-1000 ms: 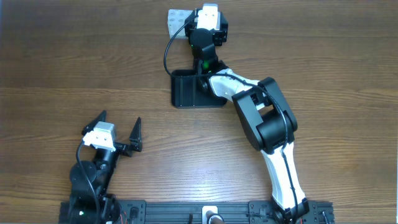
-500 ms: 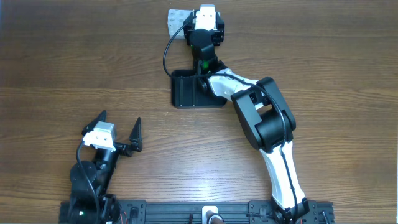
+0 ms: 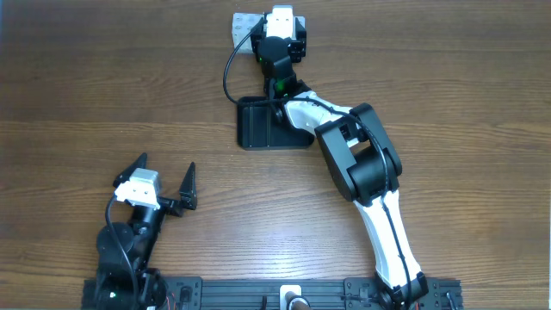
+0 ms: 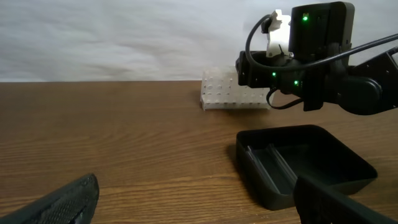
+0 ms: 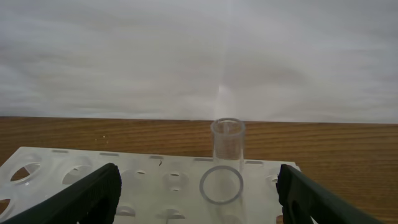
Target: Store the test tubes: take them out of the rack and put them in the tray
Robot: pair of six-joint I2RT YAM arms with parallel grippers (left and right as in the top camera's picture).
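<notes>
i see a wooden worktop [image 3: 86,86]. the right arm [image 3: 362,164] reaches from the near edge to the far edge. the left gripper [image 3: 166,164] sits toward the near left corner, fingers spread wide, gripping nothing. the black tray [image 3: 256,129] lies mid-worktop, with a gap in front of the clear rack [image 3: 241,30] at the far edge. the right gripper [image 5: 199,186] hangs over the rack, fingers wide apart. one test tube [image 5: 227,142] stands upright in the rack between them, apart from both.
</notes>
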